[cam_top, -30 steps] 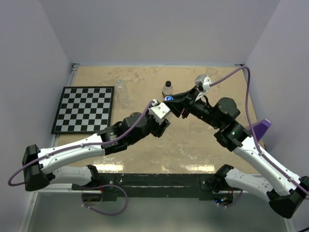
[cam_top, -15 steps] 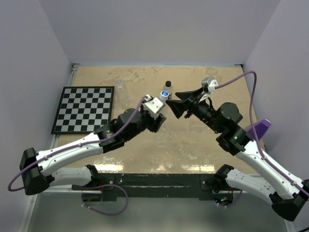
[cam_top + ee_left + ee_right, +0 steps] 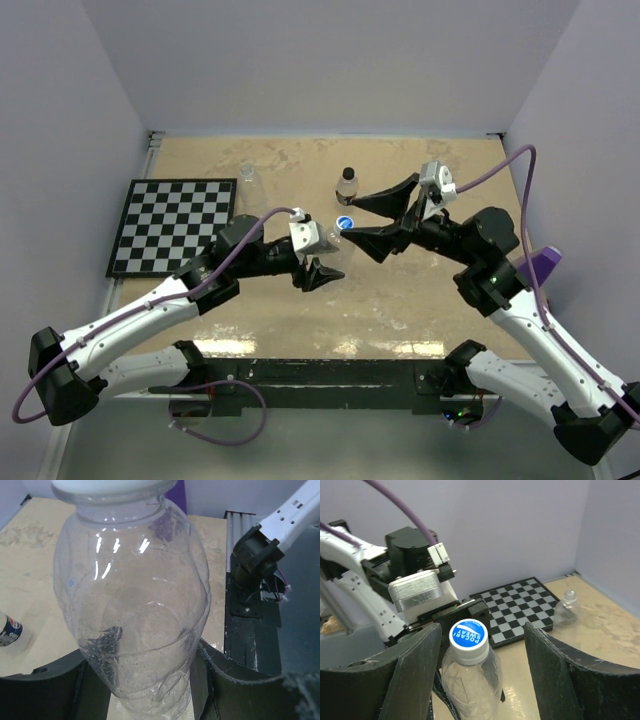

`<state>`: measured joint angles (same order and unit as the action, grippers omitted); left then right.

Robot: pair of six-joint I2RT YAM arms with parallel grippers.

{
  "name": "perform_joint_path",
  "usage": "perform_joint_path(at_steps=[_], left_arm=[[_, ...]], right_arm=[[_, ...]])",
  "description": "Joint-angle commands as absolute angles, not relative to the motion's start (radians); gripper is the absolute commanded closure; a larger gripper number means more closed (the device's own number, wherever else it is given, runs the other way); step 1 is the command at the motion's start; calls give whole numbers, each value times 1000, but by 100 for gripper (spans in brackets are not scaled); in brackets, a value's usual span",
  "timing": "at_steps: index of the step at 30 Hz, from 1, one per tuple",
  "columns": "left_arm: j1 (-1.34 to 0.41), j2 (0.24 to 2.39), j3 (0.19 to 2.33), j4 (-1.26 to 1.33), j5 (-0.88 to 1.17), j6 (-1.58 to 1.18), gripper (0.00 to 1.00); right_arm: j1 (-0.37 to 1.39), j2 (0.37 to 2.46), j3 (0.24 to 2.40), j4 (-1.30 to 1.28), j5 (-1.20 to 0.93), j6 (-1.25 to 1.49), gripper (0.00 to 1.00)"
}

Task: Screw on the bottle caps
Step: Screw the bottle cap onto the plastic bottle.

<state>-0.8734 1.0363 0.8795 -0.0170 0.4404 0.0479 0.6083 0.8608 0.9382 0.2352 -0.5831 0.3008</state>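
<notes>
My left gripper (image 3: 323, 268) is shut on the body of a clear bottle (image 3: 338, 252) that is held upright above mid-table. In the left wrist view that bottle (image 3: 135, 605) fills the frame between the dark fingers (image 3: 235, 690). A blue cap (image 3: 468, 634) with white lettering sits on its neck. My right gripper (image 3: 352, 218) is open, one finger on each side of the cap, apart from it. A second bottle (image 3: 347, 185) with a black cap stands behind. A third, uncapped bottle (image 3: 247, 178) stands at the back left.
A black-and-white chessboard (image 3: 175, 225) lies flat on the left of the table, with the uncapped bottle (image 3: 567, 607) just past its far corner. A purple object (image 3: 540, 265) sits at the right edge. Walls close in the left, back and right.
My right gripper has opened off the blue cap and moved a little toward the front. My left arm has brought the bottle slightly nearer, still gripped.
</notes>
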Motion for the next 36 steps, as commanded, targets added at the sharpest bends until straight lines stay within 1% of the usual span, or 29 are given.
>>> perform_joint_path(at_steps=[1,5,8,10,14,18,19,21,22,23,26,28,32,34,35,36], left_arm=[[-867,1048,919,20,612,97,100],[-867,1057,933,17,647,113,100],[-867,1060,940,12,661,117,100],[-867,1060,943,12,669,118,100],[-867,1061,953,6,666,124,100],[-867,1068,965,2,669,126,100],[-867,1069,965,3,670,127,100],[-867,1069,969,3,667,126,100],[-867,1069,973,2,654,127,100],[-867,1072,974,-35,635,127,100],[-870,1074,983,-58,539,112,100],[-887,1069,989,-69,430,100,100],[-1004,1092,1034,-113,72,97,100],[-1070,1112,1052,-115,-122,78,100],[-1097,1124,1058,-106,-208,54,100],[-1109,1132,1060,-94,-268,22,100]], right_arm=[[606,880,994,308,-747,325,32],[604,900,1000,314,-788,333,39],[604,914,1003,322,-813,345,46],[604,925,1005,322,-825,347,48],[604,934,1005,319,-853,348,48],[604,936,1003,313,-854,351,58],[604,936,1005,308,-850,348,64],[604,939,1008,298,-838,342,83],[604,936,1009,292,-828,339,97],[604,937,1014,281,-812,333,100],[606,939,1040,203,-715,272,100],[606,948,1057,144,-661,243,100],[626,953,1060,74,-494,227,100],[641,960,1057,45,-367,230,100],[652,965,1057,14,-265,236,100],[664,971,1057,2,-197,247,100]])
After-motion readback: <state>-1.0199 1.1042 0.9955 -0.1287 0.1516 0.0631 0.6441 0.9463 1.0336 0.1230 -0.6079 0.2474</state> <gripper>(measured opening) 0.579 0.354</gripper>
